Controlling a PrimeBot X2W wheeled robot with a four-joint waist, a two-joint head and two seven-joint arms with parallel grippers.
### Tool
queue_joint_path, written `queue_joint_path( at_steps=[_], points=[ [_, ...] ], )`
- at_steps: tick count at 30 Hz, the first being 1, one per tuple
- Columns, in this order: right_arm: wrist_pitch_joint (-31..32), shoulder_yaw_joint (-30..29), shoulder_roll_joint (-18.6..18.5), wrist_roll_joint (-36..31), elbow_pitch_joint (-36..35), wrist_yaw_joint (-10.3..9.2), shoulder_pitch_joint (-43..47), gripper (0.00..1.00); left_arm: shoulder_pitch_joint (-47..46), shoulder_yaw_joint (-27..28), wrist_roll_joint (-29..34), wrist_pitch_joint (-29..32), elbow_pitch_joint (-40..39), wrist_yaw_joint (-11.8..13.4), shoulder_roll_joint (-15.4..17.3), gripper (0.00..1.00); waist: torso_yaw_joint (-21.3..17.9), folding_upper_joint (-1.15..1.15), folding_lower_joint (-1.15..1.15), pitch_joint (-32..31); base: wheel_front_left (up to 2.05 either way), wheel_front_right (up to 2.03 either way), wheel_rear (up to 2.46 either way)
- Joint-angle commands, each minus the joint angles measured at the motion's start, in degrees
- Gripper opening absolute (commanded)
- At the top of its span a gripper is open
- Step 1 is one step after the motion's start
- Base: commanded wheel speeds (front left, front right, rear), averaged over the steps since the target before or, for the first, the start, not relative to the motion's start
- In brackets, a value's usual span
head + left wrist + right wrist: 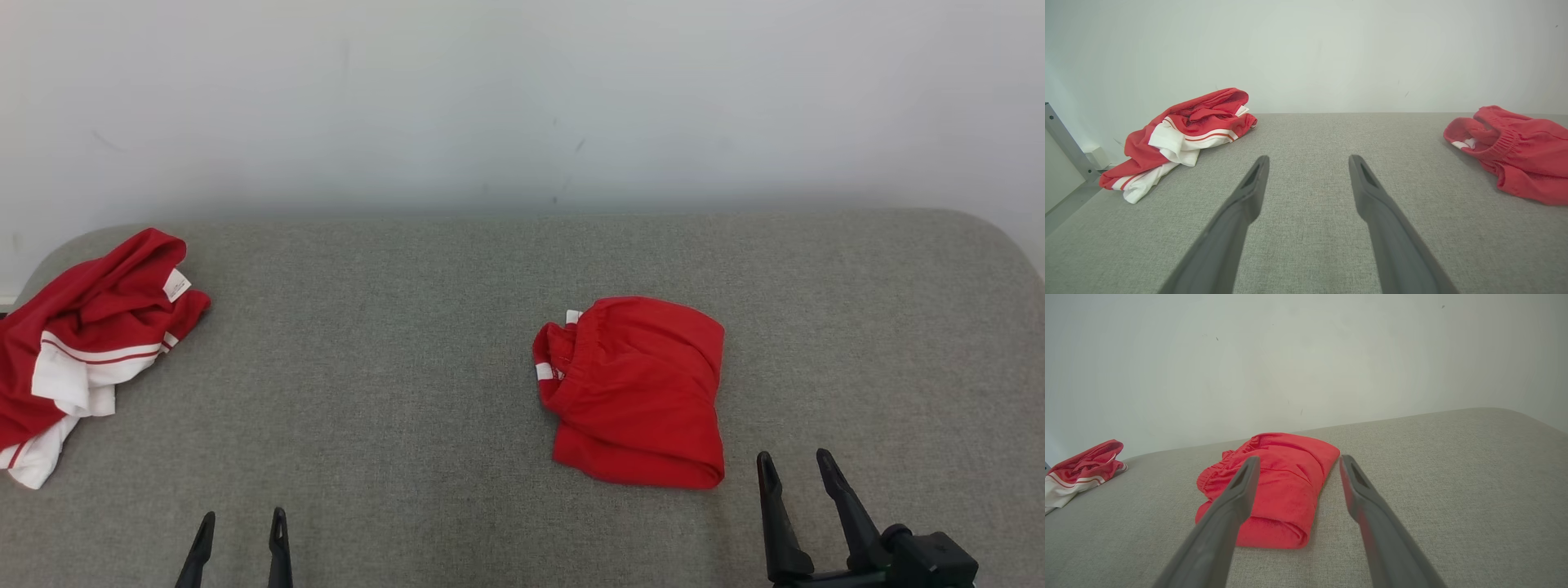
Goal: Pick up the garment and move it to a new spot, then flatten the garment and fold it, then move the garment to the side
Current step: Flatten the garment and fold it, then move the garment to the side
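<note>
Far left: red short-sleeved jersey shirt with white sleeves and striped trim [90, 335], crumpled in a heap at the left edge of the grey fabric-topped desk [392, 367]. Nothing touches it or the other garment, so we judge the first step, the pick-up, not yet begun.

Left claw [242, 516]: at the near edge, fingers wide, empty, well apart from the shirt.

Centre-right: smaller plain red folded garment [637, 392], our piece.

Right claw [796, 457]: wide, empty, just beside that folded piece.

Next, we reckon, the right claw must reach left and forward, then pinch the centre-right piece.
</note>
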Motion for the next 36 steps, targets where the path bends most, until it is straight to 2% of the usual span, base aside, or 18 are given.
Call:
queue_joint_path(
  at_steps=[1, 36],
  points=[
    [0.0, 0.0, 0.2, -0.3, 0.1, -0.08, 0.1, 1.00, -0.1, 0.2, -0.1, -0.2, 0.1, -0.1, -0.1, 1.00, 0.0, 0.00, 0.00, 0.0, 0.00, 0.00, 0.00],
    [0.0, 0.1, 0.3, -0.2, 0.2, -0.08, 0.8, 1.00, 0.6, -0.1, -0.2, -0.2, 0.0, -0.1, -0.1, 1.00, -0.1, 0.00, 0.00, -0.1, 0.00, 0.00, 0.00]
  ],
)
